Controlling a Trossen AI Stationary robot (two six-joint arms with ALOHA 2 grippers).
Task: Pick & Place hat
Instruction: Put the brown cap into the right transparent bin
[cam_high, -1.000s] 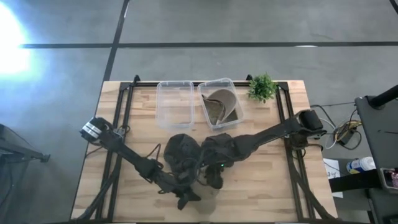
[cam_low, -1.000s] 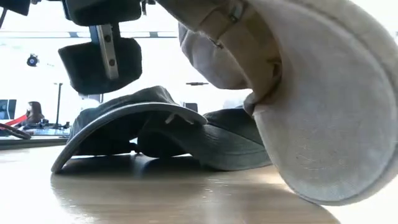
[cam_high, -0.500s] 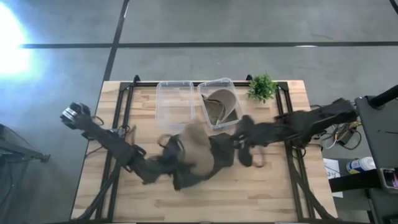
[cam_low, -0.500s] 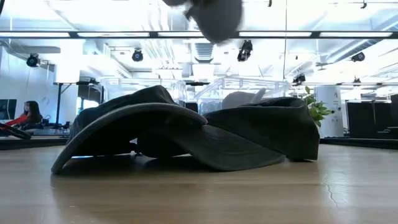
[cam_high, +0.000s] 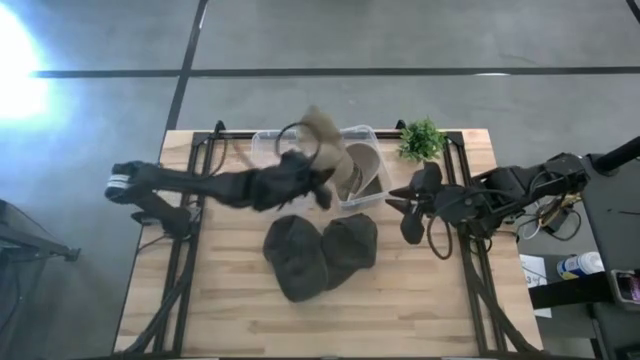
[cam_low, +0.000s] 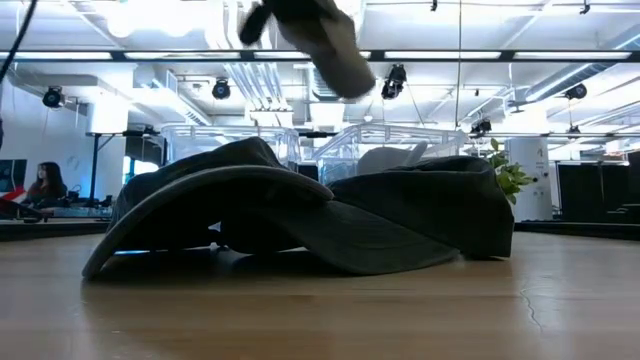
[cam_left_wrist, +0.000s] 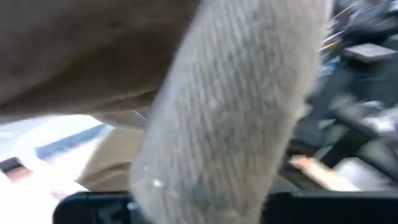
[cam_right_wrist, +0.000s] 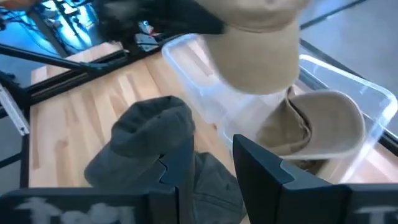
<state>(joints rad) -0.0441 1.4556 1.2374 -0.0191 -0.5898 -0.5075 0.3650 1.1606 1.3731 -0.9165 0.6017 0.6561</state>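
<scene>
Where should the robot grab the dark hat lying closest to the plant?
Probably the dark hat by its crown, coming from above on the right gripper side. In the low view the brim lies on the table, partly under the other hat, harder to pinch than the rounded crown.

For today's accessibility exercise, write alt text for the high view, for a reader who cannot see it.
The left gripper holds a tan hat above two clear bins at the table's far edge; one bin already holds a tan hat. Two dark hats lie mid-table, and the right gripper waits near a small plant.
</scene>
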